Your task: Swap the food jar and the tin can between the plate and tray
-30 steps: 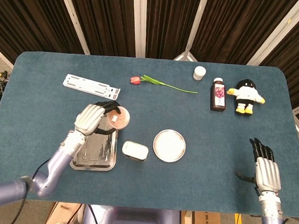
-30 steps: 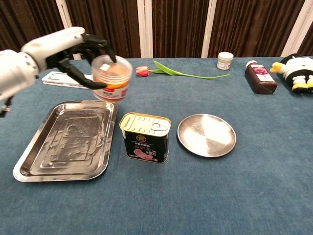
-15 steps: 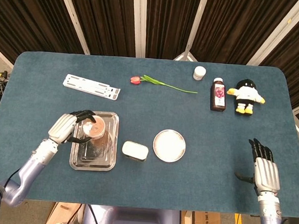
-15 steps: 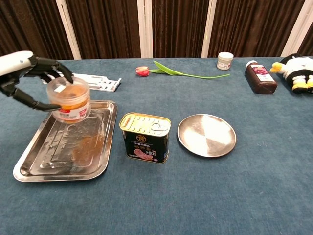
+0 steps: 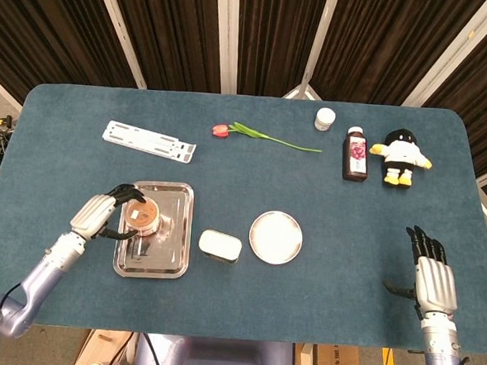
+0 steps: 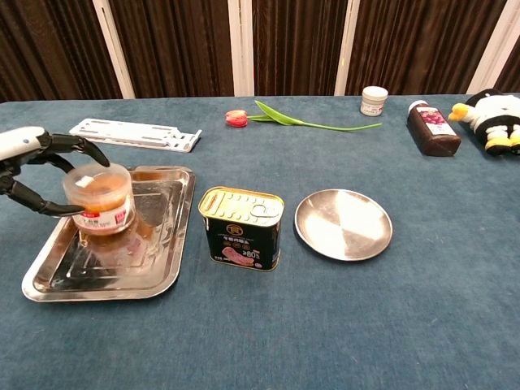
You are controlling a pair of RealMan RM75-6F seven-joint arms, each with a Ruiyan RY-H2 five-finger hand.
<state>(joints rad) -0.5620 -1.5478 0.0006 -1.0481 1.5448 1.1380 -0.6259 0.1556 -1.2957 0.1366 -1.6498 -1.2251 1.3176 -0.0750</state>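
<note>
Fingers (image 6: pixel 81 149) of our left hand (image 5: pixel 93 215) are wrapped round the food jar (image 6: pixel 98 197), which looks to be sitting down on the tray (image 6: pixel 166 280), toward its left side, though we can't tell if the grip has any slack in it yet. So the step in hand, as we read it, is just letting go cleanly. We'd spread the fingers wide before pulling back, then draw the hand off to the left, away from the tray, so nothing clips the jar and tips it. The tin can (image 6: pixel 241 227) stands on the counter just right of the tray, between it and the bare plate (image 6: pixel 343 224), so it probably goes onto the plate afterwards. Our right hand (image 5: pixel 434 279) is way off to the right of the tray, holding nothing, fingers loosely apart. No rush here; check the jar sits flat before moving off.
</note>
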